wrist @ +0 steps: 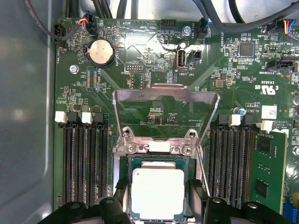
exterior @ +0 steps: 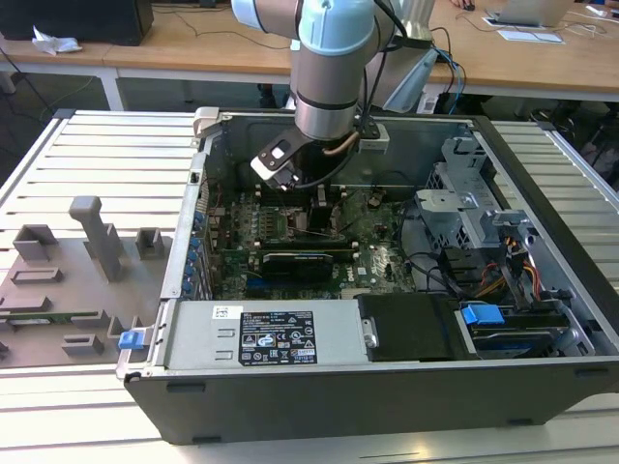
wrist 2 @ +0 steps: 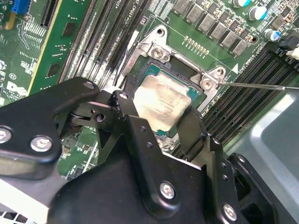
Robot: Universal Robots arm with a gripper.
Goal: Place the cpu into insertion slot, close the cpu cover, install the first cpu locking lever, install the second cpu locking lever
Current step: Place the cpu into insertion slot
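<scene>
cpu (wrist: 157, 193) (wrist 2: 161, 105): square chip, silver-grey lid with a smeared sheen, green substrate edge showing, lying flat and square in the insertion slot (wrist 2: 179, 61) in both wrist views. Slot is a dark square socket with a metal rim, set between the banks of long black memory slots. cpu cover (wrist: 166, 93): thin silver frame, swung open on its hinge at the slot's edge, board visible through its opening.

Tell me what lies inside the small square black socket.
A flat square silver-topped chip fills the black socket; the thin silver cover frame stands open. Whatever lies under the chip is covered.
</scene>
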